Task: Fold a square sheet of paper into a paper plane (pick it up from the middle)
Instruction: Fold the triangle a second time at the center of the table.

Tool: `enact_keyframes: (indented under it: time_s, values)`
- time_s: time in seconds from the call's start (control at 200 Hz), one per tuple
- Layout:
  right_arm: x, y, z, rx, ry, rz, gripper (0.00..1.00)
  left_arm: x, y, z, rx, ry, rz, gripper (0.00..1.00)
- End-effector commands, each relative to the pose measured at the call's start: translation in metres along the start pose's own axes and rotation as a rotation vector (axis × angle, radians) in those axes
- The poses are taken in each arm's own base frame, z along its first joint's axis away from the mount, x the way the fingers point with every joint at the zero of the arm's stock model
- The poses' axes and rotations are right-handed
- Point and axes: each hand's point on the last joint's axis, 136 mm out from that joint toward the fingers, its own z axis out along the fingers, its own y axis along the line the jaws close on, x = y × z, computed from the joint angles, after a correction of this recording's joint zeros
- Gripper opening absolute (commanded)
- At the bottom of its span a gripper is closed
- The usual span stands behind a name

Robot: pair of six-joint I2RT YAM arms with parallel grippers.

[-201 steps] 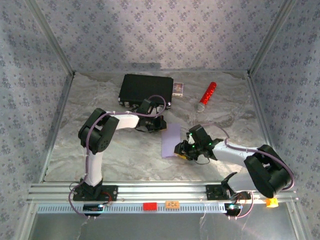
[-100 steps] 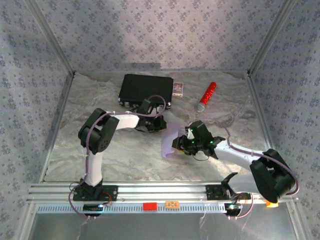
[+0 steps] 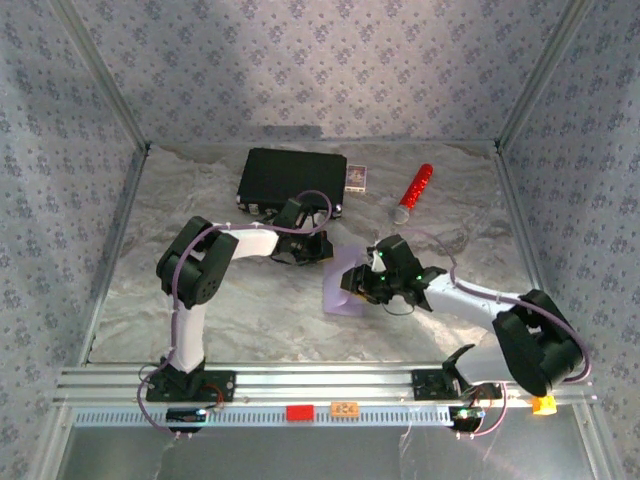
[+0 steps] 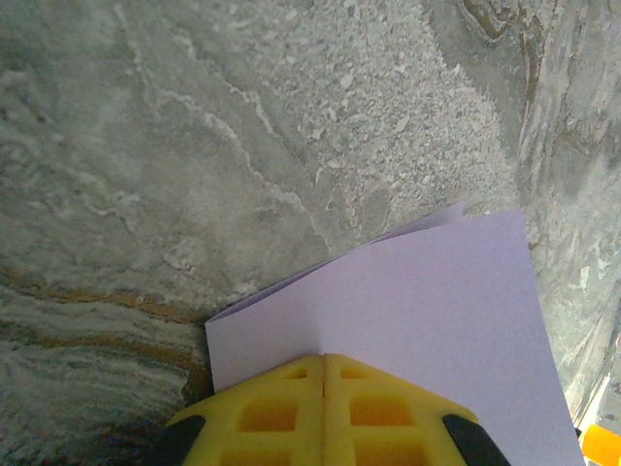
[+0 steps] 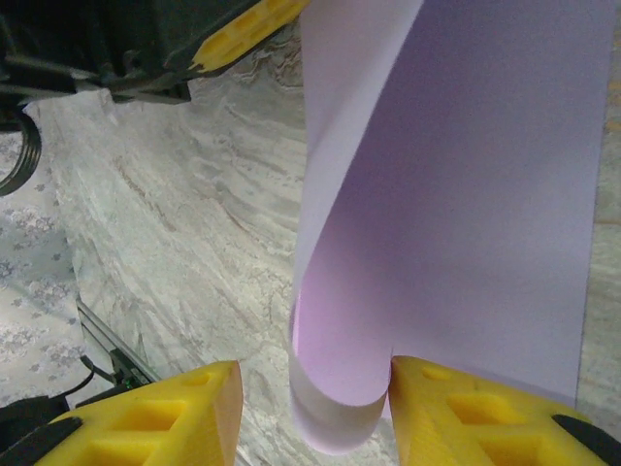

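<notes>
Now the right gripper (image 3: 358, 285) has slid up and left toward centre frame since a second ago. Its yellow fingers (image 5: 175, 408) have spread and stand apart, gripping nothing. A curled loop of the thin, pale lilac square sheet of paper (image 3: 338, 298) hangs between them, brushing one pad. The sheet lay flat before; now it arches off the marbled grey table top (image 3: 240, 310) just right of centre. The left gripper (image 4: 323, 361) hasn't budged and is pinched tight on the sheet's upper edge.

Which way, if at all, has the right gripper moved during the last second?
Yes. The right gripper has shifted up and slightly left in the top view, closer to the black case.
</notes>
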Motion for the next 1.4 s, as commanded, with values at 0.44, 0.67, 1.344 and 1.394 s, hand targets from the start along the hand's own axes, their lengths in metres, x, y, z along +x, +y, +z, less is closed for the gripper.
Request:
enact_keyframes:
  time_s: [0.44, 0.67, 1.344, 1.394]
  values:
    - [-0.034, 0.003, 0.007, -0.128, -0.026, -0.018, 0.47, 0.029, 0.027, 0.007, -0.101, 0.082, -0.056, 0.04]
    - [-0.03, -0.017, 0.014, -0.096, -0.002, 0.024, 0.36, 0.027, 0.018, 0.004, -0.078, 0.073, -0.045, 0.06]
    - [-0.026, -0.051, 0.028, 0.047, -0.02, 0.056, 0.09, 0.01, -0.053, -0.067, 0.017, -0.099, 0.135, 0.36]
    - [-0.028, -0.049, 0.028, 0.043, -0.025, 0.054, 0.11, 0.012, -0.052, -0.071, 0.01, -0.11, 0.142, 0.36]
